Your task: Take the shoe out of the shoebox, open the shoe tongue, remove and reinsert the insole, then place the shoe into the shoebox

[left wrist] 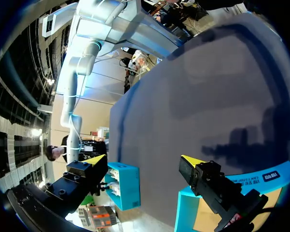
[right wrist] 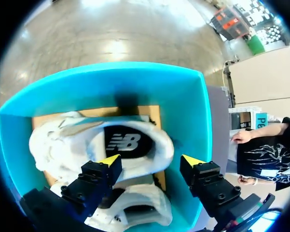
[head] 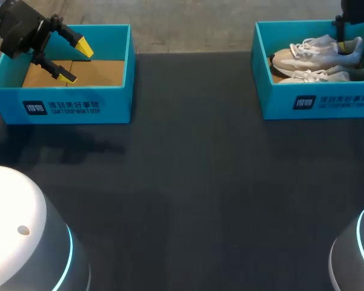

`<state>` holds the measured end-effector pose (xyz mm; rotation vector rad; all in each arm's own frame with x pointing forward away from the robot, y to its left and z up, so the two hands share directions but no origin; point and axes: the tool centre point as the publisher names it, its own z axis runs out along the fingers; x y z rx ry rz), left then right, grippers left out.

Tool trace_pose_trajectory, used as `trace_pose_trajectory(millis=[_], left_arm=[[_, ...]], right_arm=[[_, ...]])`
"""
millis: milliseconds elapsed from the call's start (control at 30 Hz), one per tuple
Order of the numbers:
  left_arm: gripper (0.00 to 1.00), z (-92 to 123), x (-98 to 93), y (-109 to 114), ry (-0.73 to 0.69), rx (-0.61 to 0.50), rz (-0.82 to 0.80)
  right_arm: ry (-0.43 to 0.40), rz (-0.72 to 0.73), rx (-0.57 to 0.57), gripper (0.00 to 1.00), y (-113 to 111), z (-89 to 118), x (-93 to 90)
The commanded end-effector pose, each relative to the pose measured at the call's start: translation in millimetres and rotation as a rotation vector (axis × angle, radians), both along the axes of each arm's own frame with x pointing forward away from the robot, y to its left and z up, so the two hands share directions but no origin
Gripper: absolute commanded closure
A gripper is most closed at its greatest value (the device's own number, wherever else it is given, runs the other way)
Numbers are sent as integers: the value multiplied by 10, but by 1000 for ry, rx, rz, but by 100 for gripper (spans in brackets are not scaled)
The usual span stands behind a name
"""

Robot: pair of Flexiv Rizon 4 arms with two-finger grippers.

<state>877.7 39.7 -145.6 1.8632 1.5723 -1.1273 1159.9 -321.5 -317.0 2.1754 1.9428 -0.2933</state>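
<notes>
The shoe (right wrist: 130, 142) is seen in the shoebox (right wrist: 183, 101), just beneath the right gripper (right wrist: 150, 159), which is spread wide and empty.

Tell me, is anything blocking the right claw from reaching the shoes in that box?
Nothing visible does. The right gripper hangs open over the heel opening of a shoe, and the shoebox has no lid on it.

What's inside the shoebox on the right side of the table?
The shoebox holds two white shoes side by side on a brown cardboard floor. The right end effector hangs open over one shoe's heel opening, where a dark insole shows. The floor beneath the shoes is covered.
</notes>
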Motion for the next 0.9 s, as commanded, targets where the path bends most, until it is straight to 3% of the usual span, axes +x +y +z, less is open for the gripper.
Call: trace_pose_trajectory(millis=[33,133,267,433,733,800,900], left_arm=[[0,2,3,5,-1,3,-1],[0,2,3,5,-1,3,-1],[0,135,212,-226,159,47,250],[0,158,299,-337,315,124,481],[0,179,535,-311,615,133,1059],[0,184,579,-270,619,104,1228],[0,184,579,-270,619,104,1228]], right_arm=[[-42,18,13,25,91,169,-241],[-48,21,29,21,155,245,-316],[-42,38,38,15,255,305,-417],[-46,50,52,15,337,401,-532],[-48,75,77,14,461,564,-772],[-51,78,77,12,493,586,-816],[-47,84,81,11,528,594,-872]])
